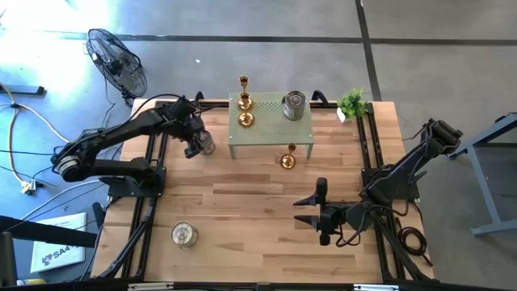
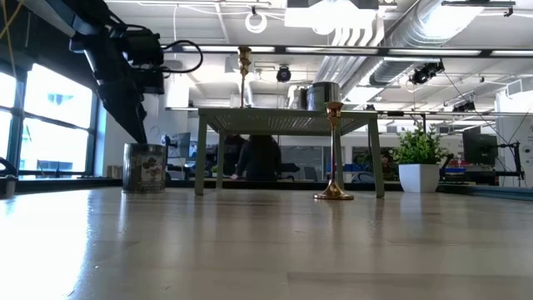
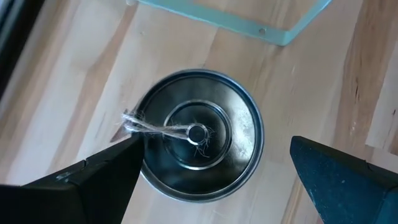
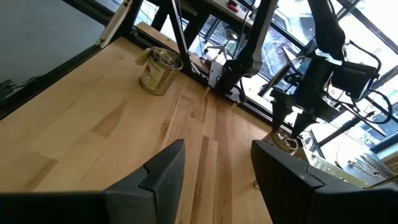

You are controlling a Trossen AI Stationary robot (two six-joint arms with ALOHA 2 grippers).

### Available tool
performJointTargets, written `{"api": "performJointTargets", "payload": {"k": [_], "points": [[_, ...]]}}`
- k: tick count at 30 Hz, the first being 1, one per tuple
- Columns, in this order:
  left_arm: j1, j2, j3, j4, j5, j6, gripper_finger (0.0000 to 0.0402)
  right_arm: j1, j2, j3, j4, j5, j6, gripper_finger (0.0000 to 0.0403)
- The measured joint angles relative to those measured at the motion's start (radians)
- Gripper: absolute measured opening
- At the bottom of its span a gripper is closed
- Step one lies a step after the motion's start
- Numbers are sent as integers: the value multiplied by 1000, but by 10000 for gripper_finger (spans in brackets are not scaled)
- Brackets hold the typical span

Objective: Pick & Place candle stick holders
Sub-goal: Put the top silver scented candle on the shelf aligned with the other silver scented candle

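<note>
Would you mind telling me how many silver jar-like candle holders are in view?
3: one on the green stand, one under the left gripper beside the stand, one near the table's front-left corner. None seems hidden.

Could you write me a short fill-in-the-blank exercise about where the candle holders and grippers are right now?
1. The left gripper hangs with its jaws ____ around a silver jar holder on the wood.
2. On the small green table stand two gold holders and ____ silver jar.
3. The right gripper holds ____.
4. One gold holder stands on the wood just in front of the ____.

Missing words: open; one; nothing; small green table
</note>
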Motion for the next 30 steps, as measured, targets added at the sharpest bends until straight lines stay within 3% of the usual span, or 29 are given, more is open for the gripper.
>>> {"api": "performJointTargets", "payload": {"k": [11, 19, 30], "points": [[0, 97, 4, 77, -5, 6, 395, 0, 0, 0, 0, 0, 7, 181], [0, 91, 2, 95, -9, 10, 395, 0, 0, 0, -17, 0, 8, 181], [-1, 71, -2, 73, -91, 22, 395, 0, 0, 0, -23, 0, 8, 181]]}}
